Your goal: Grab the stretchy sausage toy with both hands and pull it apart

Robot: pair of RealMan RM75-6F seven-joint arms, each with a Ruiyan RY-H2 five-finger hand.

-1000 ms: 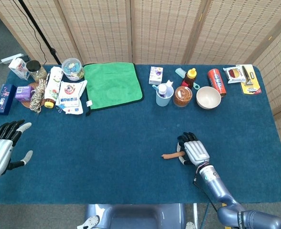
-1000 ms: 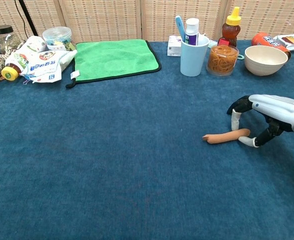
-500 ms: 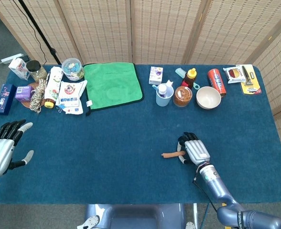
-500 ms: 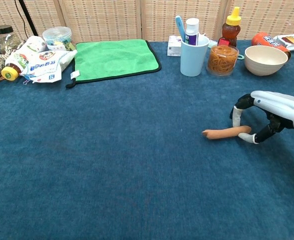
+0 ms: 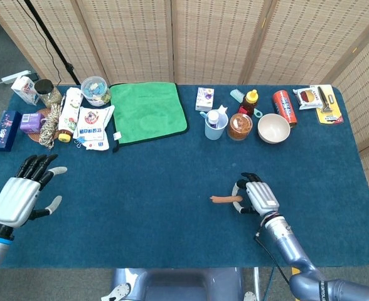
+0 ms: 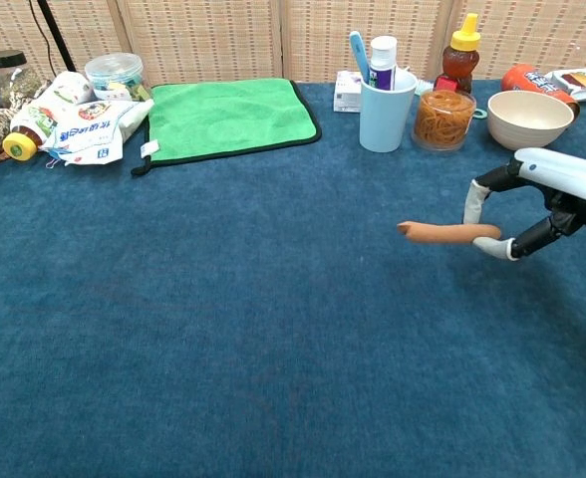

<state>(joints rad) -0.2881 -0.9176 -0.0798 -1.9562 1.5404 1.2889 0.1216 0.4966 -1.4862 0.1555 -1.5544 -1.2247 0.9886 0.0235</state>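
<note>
Your right hand [image 6: 544, 201] pinches one end of the sausage toy [image 6: 446, 232], which sticks out level to the left, lifted just clear of the blue table [image 6: 223, 329]; your left hand [image 5: 22, 194] hangs far off at the left edge, fingers spread, holding nothing; bring it across and close on the free end before pulling, keeping the right pinch firm; since a second ago the toy has risen off the cloth and the left hand has moved inward.
</note>
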